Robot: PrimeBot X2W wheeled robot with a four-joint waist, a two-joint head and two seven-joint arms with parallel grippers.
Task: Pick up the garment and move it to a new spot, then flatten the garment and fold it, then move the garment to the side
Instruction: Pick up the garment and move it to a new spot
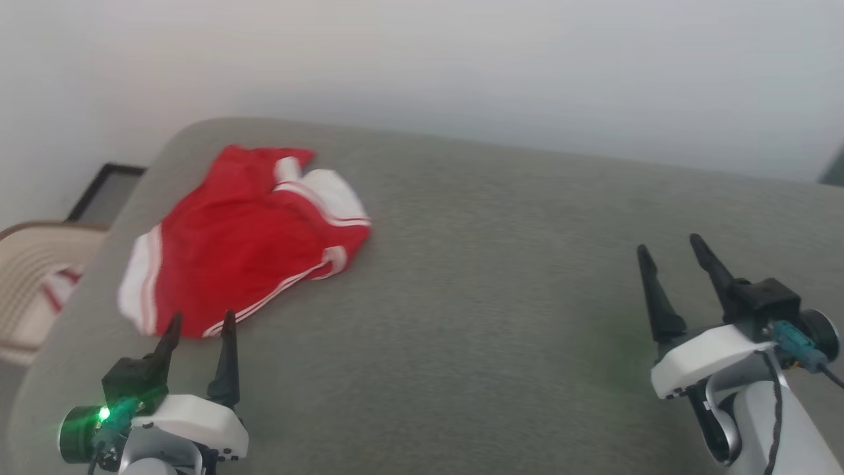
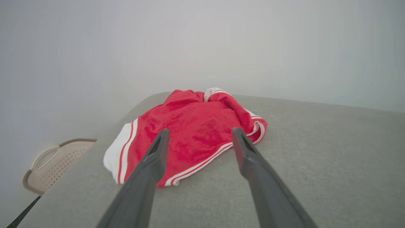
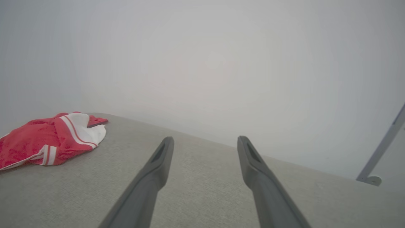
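The garment, red with white panels and red-and-white striped trim, lies crumpled at the far left of the grey cushioned surface. My left gripper stands open just short of its near hem, holding nothing. The left wrist view shows the garment straight ahead beyond that gripper. My right gripper is open and empty far to the right. In the right wrist view the garment lies at the left, well away from the right gripper.
A beige perforated basket holding some red-and-white cloth sits beyond the surface's left edge, also seen as the basket. A dark strip runs along the foot of the pale wall. A grey metal stand leg rises at the far right.
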